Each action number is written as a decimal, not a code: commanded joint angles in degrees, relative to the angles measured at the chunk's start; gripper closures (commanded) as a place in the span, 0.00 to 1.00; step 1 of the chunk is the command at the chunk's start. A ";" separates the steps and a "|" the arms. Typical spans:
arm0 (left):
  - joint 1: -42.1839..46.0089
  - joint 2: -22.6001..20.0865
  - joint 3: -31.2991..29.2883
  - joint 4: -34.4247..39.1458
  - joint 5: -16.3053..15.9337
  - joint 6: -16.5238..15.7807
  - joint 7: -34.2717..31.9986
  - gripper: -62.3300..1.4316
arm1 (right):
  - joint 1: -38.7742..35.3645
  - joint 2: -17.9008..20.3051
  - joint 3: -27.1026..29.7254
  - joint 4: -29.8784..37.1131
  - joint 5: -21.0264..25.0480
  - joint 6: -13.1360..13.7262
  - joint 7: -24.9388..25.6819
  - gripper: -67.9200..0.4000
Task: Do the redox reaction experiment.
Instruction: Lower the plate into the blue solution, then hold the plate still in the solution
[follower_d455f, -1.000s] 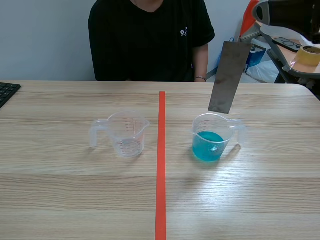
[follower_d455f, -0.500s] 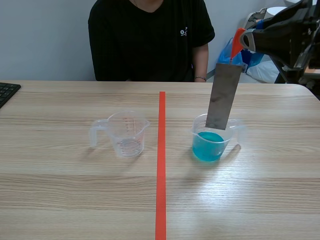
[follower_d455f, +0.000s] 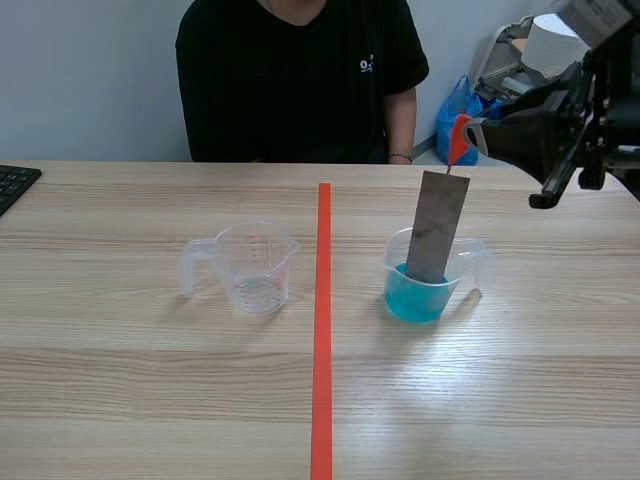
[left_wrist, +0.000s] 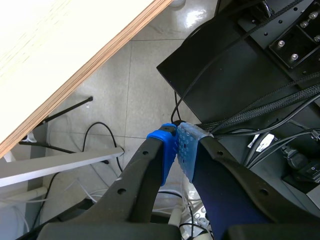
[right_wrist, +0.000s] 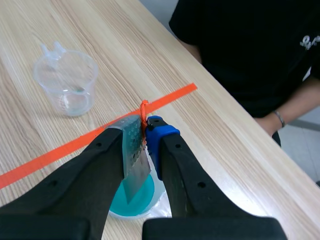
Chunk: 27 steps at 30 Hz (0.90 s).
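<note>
Metal strip (follower_d455f: 437, 226) in blue-liquid cup (follower_d455f: 392, 262)

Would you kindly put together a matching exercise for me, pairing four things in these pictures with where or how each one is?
Things:
1. metal strip
2. empty clear cup
3. left gripper
4. keyboard

Places and states:
A. shut on nothing
B. only a corner in view, at the scene view's edge
C. lower end inside the cup of blue liquid
D. standing alone, across the tape line from the other cup

Pairs: 1-C, 2-D, 3-A, 4-B.
</note>
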 joint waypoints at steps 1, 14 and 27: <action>0.44 -0.17 -0.55 0.70 -0.37 -0.02 -0.46 0.91 | 0.90 -0.13 -0.02 -0.48 -0.35 0.33 1.27 0.98; 0.46 -0.17 -0.55 0.70 -0.37 -0.02 -0.44 0.91 | 0.92 -3.26 -2.21 -4.83 -8.46 0.33 5.18 0.98; 0.46 -0.17 -0.55 0.70 -0.37 -0.02 -0.44 0.91 | 0.92 -3.23 -2.21 -4.83 -8.50 0.33 5.68 0.98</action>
